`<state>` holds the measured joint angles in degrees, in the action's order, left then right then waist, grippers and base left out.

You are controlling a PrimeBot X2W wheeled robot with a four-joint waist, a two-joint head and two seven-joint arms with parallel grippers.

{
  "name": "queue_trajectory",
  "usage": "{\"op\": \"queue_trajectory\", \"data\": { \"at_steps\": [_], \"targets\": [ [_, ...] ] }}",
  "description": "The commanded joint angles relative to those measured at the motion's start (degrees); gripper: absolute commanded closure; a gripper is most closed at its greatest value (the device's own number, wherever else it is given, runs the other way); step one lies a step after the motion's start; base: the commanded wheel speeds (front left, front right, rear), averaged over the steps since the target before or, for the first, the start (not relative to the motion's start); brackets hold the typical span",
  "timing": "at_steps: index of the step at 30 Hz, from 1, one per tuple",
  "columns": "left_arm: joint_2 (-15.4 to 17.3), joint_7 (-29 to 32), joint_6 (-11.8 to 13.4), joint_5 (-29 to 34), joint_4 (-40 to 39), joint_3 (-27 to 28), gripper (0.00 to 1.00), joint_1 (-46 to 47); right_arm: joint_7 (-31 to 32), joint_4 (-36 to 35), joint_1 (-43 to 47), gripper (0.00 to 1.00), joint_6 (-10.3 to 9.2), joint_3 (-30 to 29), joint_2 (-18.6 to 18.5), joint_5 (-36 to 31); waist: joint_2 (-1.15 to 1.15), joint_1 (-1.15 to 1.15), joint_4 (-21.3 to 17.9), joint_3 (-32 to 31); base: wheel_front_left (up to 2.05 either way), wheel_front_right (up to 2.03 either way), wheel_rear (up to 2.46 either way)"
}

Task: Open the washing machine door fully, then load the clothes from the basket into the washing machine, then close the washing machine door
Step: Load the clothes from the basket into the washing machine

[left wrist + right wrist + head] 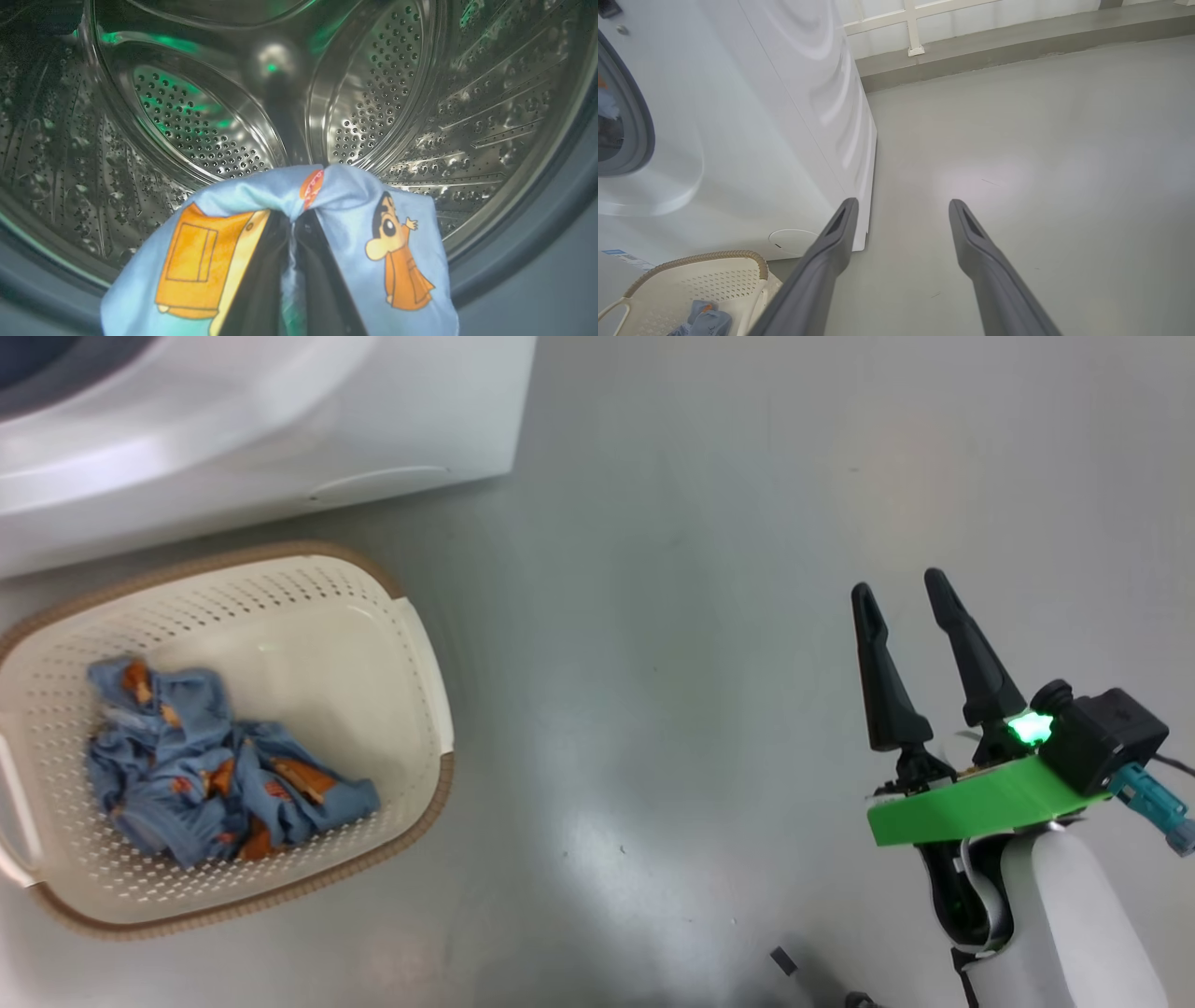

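Grey, glossy floor [653, 616] is seen bare and wide on the robot's right side, bounded at the far end by a low grey kerb [994, 42] under a white railing [915, 28]. Over that open stretch the right gripper [896, 581] is held out on its pale forearm, with its long dark fingers pointed forward and spread wide and nothing between them. Well apart to its left, the small cream perforated plastic basket with a brown woven-look rim [233, 555] is set on the floor, just in front of the big white front-loading washing machine [280, 420]. One crumpled bundle of light blue fabric with orange figures [215, 765] is found on the basket's bottom. Farther in, the left gripper [294, 219] is held at the machine's mouth and pointed into it. Its jaws are pressed together on a second light blue printed cloth [224, 200], which is draped over both fingers. Beyond the cloth the perforated steel drum [196, 121] is seen, ringed by a grey rubber gasket [537, 224].
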<state>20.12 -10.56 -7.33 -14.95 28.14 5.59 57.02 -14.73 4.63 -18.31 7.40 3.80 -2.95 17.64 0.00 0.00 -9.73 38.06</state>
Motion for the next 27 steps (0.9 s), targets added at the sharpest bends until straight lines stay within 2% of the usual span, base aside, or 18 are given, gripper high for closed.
{"op": "queue_trajectory", "data": {
  "at_steps": [1, 6, 10, 15, 27],
  "targets": [
    [4.89, 0.58, -0.12, 0.38, -0.27, -0.41, 1.00, 2.68, -0.27, -1.59, -0.15, 0.00, 0.09, 1.56, 0.07, 0.84, 0.00, 0.00, -1.61, 2.01, 0.00, 0.00, 0.00],
    [9.19, 1.62, -0.14, 0.51, 3.62, -5.04, 1.00, 10.01, -0.27, -2.17, -0.92, 0.00, 0.09, 2.15, 0.07, 2.19, 0.00, 0.00, -3.26, 4.78, 0.00, 0.00, 0.00],
    [11.35, 2.74, -0.14, -2.22, 6.78, -8.76, 1.00, 15.91, -0.27, -2.31, -1.36, 0.00, 0.09, 2.69, 0.07, 3.00, 0.00, 0.00, -4.52, 6.74, 0.00, 0.00, 0.00],
    [15.66, 3.44, -0.15, -2.84, 10.53, -15.46, 1.00, 23.18, -0.27, -2.52, -2.14, 0.00, 0.09, 3.50, 0.07, 3.61, 0.00, 0.00, -6.00, 9.13, 0.00, 0.00, 0.00],
    [18.58, 3.16, -0.15, -5.29, 20.45, -23.03, 1.00, 35.26, -0.27, -2.18, -2.90, 0.00, 0.09, 5.55, 0.07, 5.36, 0.00, 0.00, -9.07, 10.77, 0.00, 0.00, 0.00]
  ]
}}
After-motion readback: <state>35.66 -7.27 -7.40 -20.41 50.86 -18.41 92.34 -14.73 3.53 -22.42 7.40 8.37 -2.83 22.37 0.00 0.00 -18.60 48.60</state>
